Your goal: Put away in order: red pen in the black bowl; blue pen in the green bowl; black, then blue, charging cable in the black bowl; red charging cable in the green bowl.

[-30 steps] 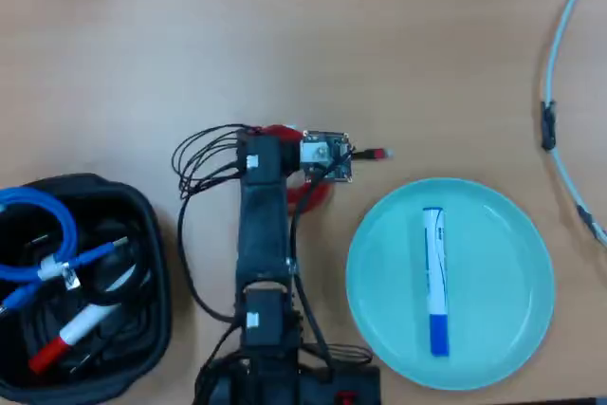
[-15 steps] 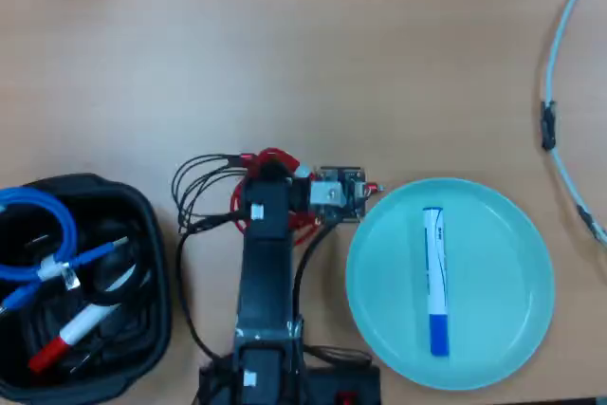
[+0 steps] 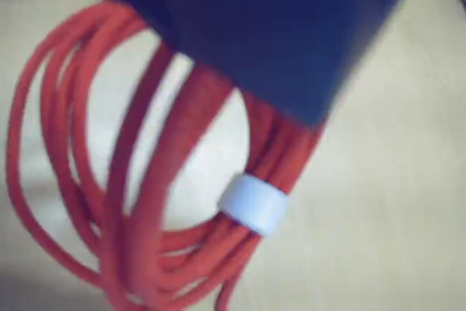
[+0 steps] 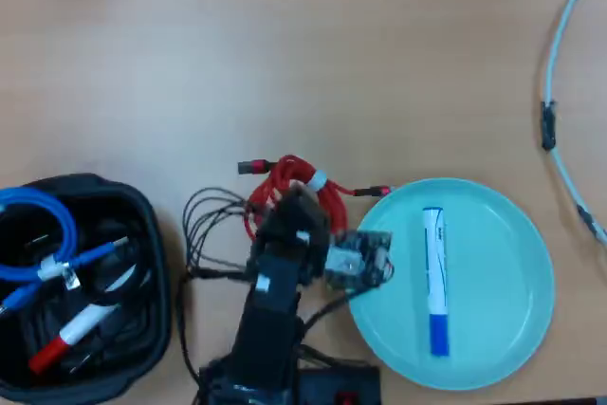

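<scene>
Closest to the wrist cam is the dark body of the gripper (image 3: 291, 41), blurry, with the red charging cable (image 3: 145, 202) hanging under it and a white tie (image 3: 253, 203) round the loops. I can't tell from either view whether the fingers are clamped on it or loose.

From overhead the coil (image 4: 285, 180) sits at the arm's 12 o'clock, at about 9 o'clock from the green bowl (image 4: 503, 234), just outside its rim. The blue pen (image 4: 434, 279) lies inside that bowl. The black bowl (image 4: 142, 225) is at 9 o'clock of the arm, holding the red pen (image 4: 71, 334) and a blue cable (image 4: 43, 234). All on a wood worktop (image 4: 303, 45).
</scene>
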Controlling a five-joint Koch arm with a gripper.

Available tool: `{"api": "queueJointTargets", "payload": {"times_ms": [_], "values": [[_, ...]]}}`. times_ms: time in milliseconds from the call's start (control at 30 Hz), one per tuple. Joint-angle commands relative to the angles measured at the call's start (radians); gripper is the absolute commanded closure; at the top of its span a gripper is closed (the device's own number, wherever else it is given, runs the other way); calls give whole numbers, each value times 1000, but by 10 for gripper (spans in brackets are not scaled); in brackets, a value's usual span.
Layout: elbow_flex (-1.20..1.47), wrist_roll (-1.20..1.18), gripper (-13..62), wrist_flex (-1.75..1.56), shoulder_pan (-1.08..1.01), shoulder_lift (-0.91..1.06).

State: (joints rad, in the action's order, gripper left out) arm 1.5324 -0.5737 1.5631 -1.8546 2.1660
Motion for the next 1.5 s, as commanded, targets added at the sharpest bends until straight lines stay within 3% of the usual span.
{"api": "queueJointTargets", "payload": {"times_ms": [0, 333, 700, 1000, 1467], "values": [[-152, 54, 560, -58, -44, 75], [-115, 178, 560, -48, -247, 109], [-48, 186, 561, -57, -324, 160], [61, 181, 561, -166, -597, 192], [225, 170, 562, -298, -761, 190]]}}
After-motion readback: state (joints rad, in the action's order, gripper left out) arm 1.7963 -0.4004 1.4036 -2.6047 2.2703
